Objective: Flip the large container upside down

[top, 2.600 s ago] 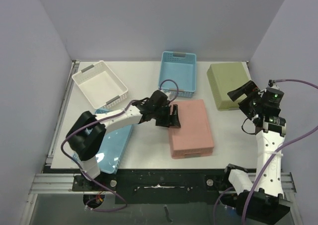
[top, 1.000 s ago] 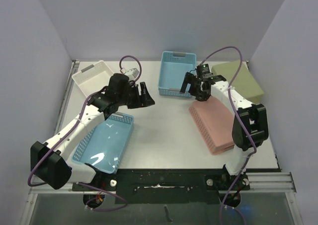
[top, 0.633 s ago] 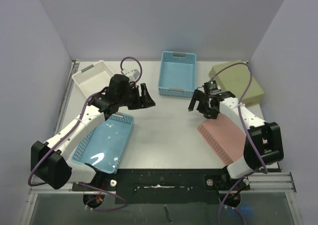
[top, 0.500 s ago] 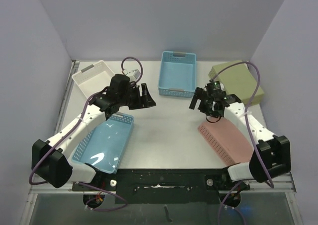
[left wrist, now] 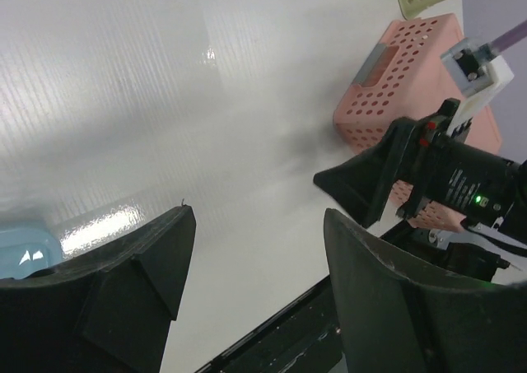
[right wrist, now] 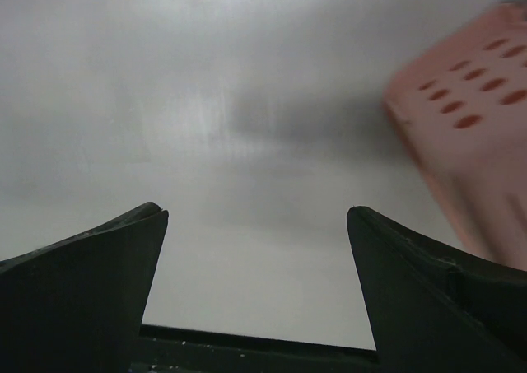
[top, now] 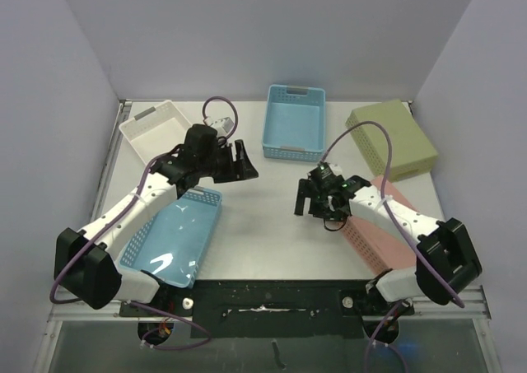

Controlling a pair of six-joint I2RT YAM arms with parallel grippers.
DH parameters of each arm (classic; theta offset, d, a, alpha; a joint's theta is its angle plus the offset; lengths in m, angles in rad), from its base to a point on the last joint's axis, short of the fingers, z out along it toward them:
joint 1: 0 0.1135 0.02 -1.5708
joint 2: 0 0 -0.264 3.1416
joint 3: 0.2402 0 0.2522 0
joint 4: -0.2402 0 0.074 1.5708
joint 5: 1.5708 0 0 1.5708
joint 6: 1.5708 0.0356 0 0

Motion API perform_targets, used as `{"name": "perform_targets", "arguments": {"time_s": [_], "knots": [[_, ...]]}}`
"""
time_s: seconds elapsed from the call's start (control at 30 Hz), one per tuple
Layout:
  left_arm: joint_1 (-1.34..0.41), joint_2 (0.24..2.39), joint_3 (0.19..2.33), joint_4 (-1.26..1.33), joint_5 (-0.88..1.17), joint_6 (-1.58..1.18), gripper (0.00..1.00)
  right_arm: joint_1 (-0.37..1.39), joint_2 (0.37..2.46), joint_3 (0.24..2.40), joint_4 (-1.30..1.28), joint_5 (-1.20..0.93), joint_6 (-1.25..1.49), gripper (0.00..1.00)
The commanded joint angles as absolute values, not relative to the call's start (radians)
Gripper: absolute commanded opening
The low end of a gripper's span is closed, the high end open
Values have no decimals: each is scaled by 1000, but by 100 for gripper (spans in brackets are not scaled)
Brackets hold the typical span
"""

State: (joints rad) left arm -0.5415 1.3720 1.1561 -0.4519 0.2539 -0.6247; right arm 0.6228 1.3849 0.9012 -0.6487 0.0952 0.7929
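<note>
Both hands hold nothing, fingers apart: the left hand [top: 244,163] hovers idle, while the right hand [top: 317,211] has swung off the pink container [top: 367,242] toward the middle of the bench [top: 272,225]. That container now lies released near the right edge, seemingly bottom-up; flip probably finished.

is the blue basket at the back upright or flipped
Upright: the blue basket shows its open top, rim and bare inner floor to the overhead camera.

Top camera high behind near edge of table [top: 268,225], looking down, wrist cameras low and close, all three share pink container [left wrist: 408,64] (right wrist: edge only).
</note>
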Motion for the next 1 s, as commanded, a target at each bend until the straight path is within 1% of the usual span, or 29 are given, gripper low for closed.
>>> {"name": "perform_targets", "arguments": {"time_s": [0.0,0.1,0.17,0.3,0.43,0.53,0.6,0.73,0.97], "knots": [[-539,1363,1171,-410,228,-619,63,453,1336,887,-717,251,820,98],[-538,1370,1181,-416,208,-613,63,305,1278,835,-714,231,802,98],[-540,1379,1193,-413,193,-605,63,261,1244,826,-710,217,791,98],[-540,1419,1240,-396,166,-574,63,268,1203,831,-682,137,768,97],[-539,1510,1331,-394,127,-517,63,309,1156,849,-675,99,774,98],[-535,1619,1444,-424,63,-448,63,328,1125,877,-704,107,783,98],[-523,1704,1551,-477,21,-396,65,330,1101,905,-733,121,787,98],[-498,1945,1833,-636,47,-348,65,329,1058,937,-791,160,787,98],[-497,2208,2137,-656,36,-314,65,327,1032,954,-838,181,782,98]]}}
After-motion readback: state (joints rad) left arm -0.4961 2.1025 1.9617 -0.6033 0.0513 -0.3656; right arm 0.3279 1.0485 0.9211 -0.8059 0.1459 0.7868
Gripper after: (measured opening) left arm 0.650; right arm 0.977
